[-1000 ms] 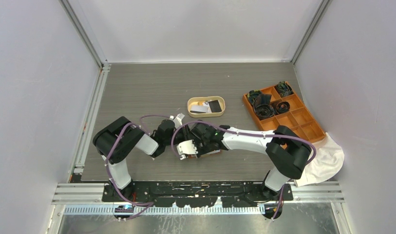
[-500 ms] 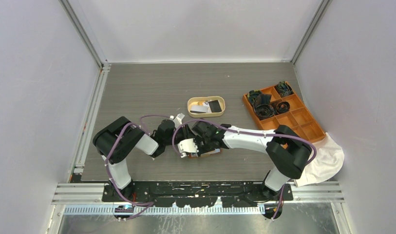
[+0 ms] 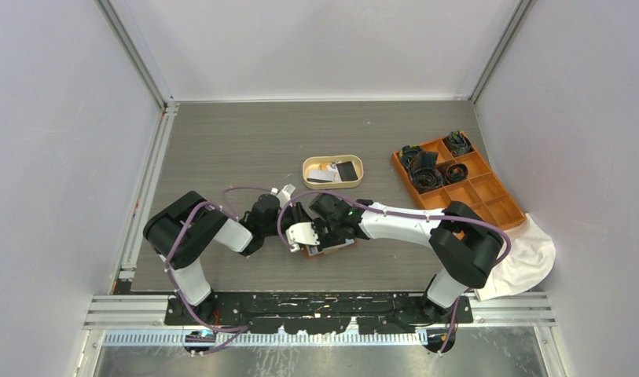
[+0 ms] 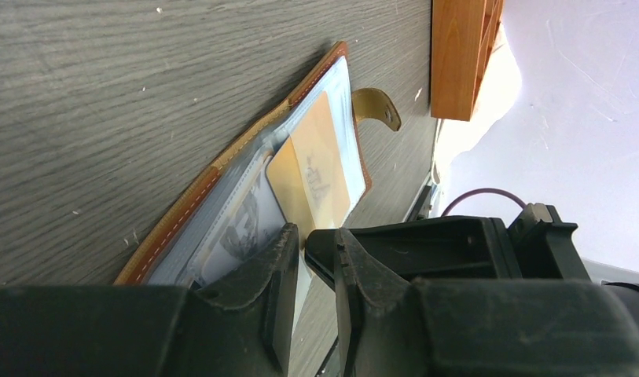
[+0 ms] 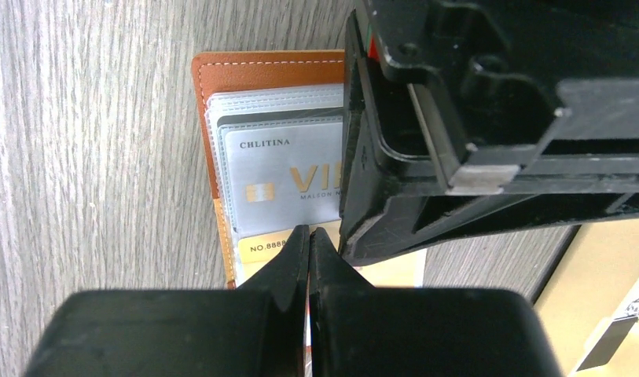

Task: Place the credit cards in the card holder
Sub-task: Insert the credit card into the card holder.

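The desk (image 3: 222,141) is grey woodgrain. The left arm (image 3: 186,232) and right arm (image 3: 398,224) both reach inward and meet near its front centre. A white cloth (image 3: 532,259) lies at the right front corner, partly under the orange box (image 3: 489,200), whose far compartments hold dark rolled items. A cream tray (image 3: 332,184) sits mid-desk, close behind the arms, and contains loose cards (image 3: 347,170), one black and others white.

The card holder (image 5: 261,75) lies open and flat on the desk beneath both wrists, brown leather outermost and clear sleeves facing up. A silver card (image 5: 277,177) printed "CHLITINA" sits in a sleeve. A yellow card (image 5: 269,248) marked "NO.8888" shows just below it.

In the left wrist view a tan card (image 4: 312,169) lies angled on the sleeves, and its near corner meets the fingertips. The holder's strap (image 4: 376,106) sticks out at the far edge.

Left tool (image 4: 316,251): fingers narrowly parted, tips at the tan card's near corner. Right tool (image 5: 309,236): fully closed, tips resting at the yellow card's edge, with a thin sleeve edge between them.
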